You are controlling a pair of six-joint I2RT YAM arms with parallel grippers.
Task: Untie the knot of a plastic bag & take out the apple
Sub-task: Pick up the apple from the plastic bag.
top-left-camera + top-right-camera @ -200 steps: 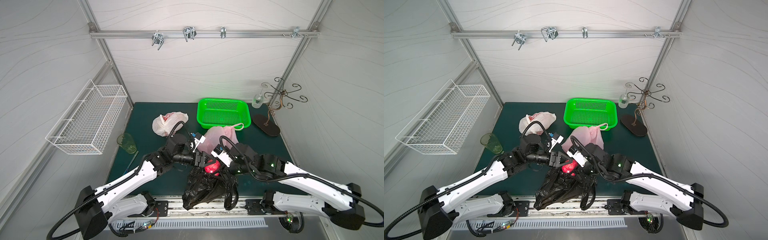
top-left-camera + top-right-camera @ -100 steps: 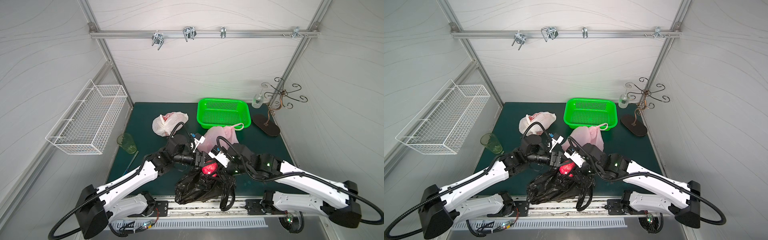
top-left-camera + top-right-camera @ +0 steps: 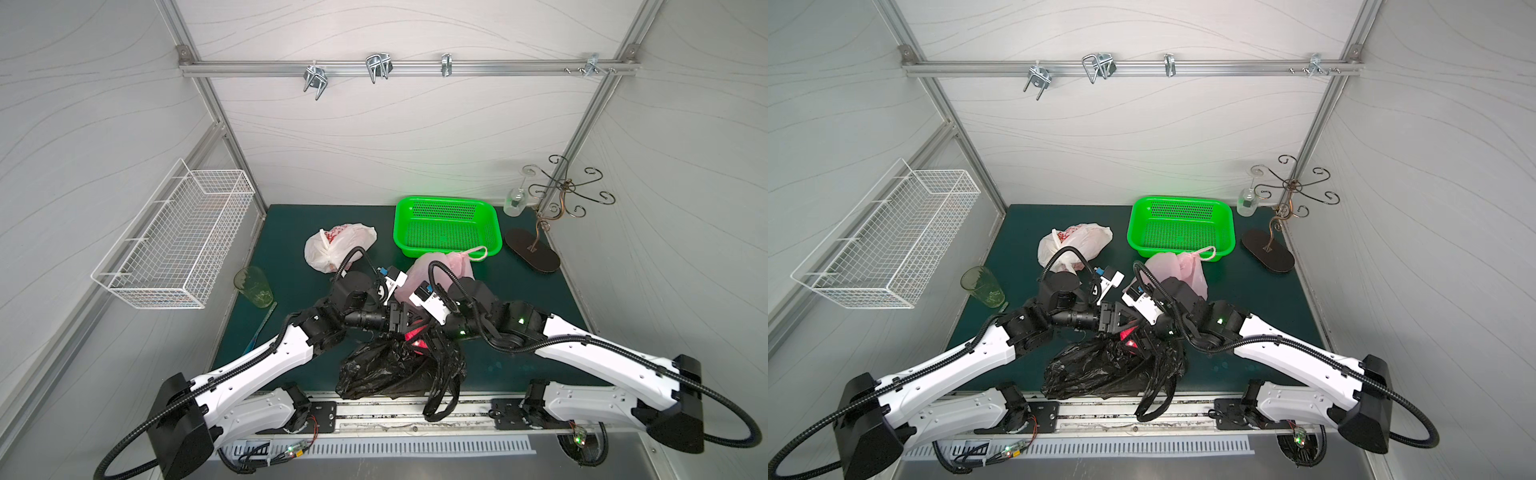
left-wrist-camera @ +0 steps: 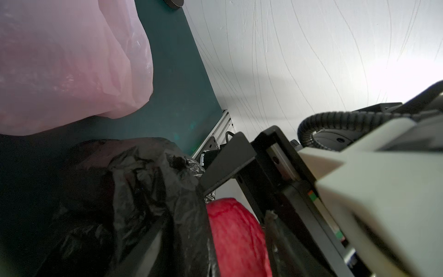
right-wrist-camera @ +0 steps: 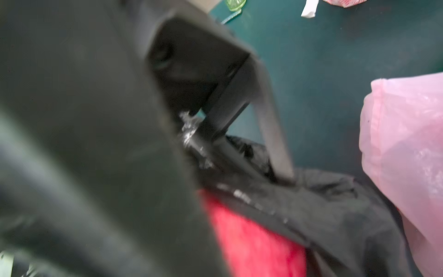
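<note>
Obs. Knot looks undone. Black bag [image 3: 386, 370] hangs in the air above the worktop [image 3: 519, 332] at the near edge, mouth slack, handles trailing over the rail. Step in hand, by my reading: get the apple clear of the film.

Left hand [image 3: 404, 328]: reaches to the bag mouth from the left. The right wrist view shows its fingers [image 5: 271, 129] apart, tips buried in black film. Cannot tell whether they pinch film, apple or nothing.

Apple [image 4: 235, 235]: red, at the bag mouth between the two hands, partly draped by film. A patch of it shows in both top views.

Right hand [image 3: 424, 332]: meets it from the right. One finger [image 4: 225, 165] sits just above the apple and its mate is hidden. Jaws look wide, but I cannot tell whether they grip.

To do it well: one hand pins film only, low and away from the fruit. The other takes bare apple, no film under the pads, then lifts up and out.

Risk: film caught with the apple drags the bag along. Pink bag [image 3: 440, 270] lies just behind; keep clear.
</note>
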